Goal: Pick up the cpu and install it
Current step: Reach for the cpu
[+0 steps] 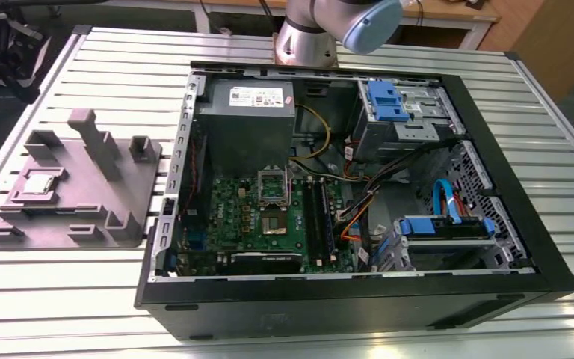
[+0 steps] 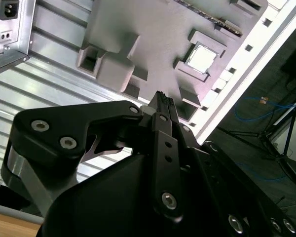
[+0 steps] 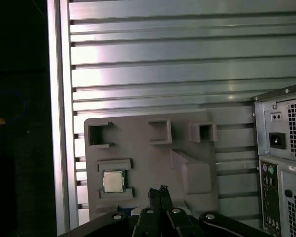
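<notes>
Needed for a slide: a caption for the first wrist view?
Closed tool poised by the grey fixture plate, the cpu seated in its nest.

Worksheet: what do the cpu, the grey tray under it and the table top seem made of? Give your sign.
By look, the cpu has a silvery metal top, faintly shiny; the grey tray is matte with moulded pockets, probably plastic; the table top is bright ribbed slats with glare, likely aluminium.

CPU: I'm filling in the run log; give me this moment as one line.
cpu: seated in grey holder, untouched | gripper: shut, empty, apart from cpu | install: not yet done
</notes>
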{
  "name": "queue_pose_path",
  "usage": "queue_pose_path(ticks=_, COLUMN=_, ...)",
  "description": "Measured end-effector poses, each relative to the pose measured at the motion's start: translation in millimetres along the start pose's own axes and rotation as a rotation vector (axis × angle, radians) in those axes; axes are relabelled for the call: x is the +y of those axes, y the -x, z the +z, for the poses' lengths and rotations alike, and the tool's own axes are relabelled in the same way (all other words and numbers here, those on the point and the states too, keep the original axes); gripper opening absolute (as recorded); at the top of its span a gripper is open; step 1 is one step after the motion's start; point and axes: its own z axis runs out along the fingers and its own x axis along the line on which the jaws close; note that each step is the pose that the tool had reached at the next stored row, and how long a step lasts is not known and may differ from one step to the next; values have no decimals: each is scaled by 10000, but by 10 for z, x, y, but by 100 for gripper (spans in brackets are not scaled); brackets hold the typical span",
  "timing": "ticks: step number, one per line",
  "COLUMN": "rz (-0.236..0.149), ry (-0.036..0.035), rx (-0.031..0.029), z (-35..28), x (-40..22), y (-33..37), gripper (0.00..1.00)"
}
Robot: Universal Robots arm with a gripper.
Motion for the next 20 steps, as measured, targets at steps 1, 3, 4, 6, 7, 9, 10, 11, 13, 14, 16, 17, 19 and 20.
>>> queue_pose_path(ticks=1, rz=-1, ry=0, rx=4, z=18, x=-3, y=-20, gripper=14)
queue_pose_path(ticks=3, rz=0, ry=-2, rx=15, z=51, x=-9, y=-62, gripper=14)
queue_pose_path(ticks=4, rz=0, ry=-2, rx=19, z=69, x=-12, y=-82, gripper=14)
queue_pose_path(ticks=6, rz=0, ry=-2, rx=27, z=103, x=-18, y=-118, gripper=14)
queue_pose_path(ticks=7, rz=0, ry=-3, rx=32, z=119, x=-21, y=-134, gripper=14)
queue_pose_path(ticks=9, rz=1, ry=-3, rx=42, z=149, x=-25, y=-163, gripper=14)
queue_pose_path(ticks=10, rz=2, ry=-4, rx=48, z=160, x=-27, y=-175, gripper=14)
queue_pose_path(ticks=11, rz=2, ry=-4, rx=52, z=172, x=-30, y=-186, gripper=14)
queue_pose_path(ticks=13, rz=2, ry=-5, rx=61, z=195, x=-35, y=-210, gripper=14)
queue_pose_path(ticks=14, rz=2, ry=-5, rx=65, z=208, x=-37, y=-222, gripper=14)
queue_pose_path(ticks=16, rz=3, ry=-7, rx=75, z=230, x=-42, y=-246, gripper=14)
queue_pose_path(ticks=17, rz=3, ry=-7, rx=77, z=240, x=-45, y=-256, gripper=14)
queue_pose_path(ticks=19, rz=3, ry=-7, rx=82, z=262, x=-50, y=-277, gripper=14)
queue_pose_path(ticks=20, rz=2, ry=-6, rx=85, z=274, x=-53, y=-284, gripper=14)
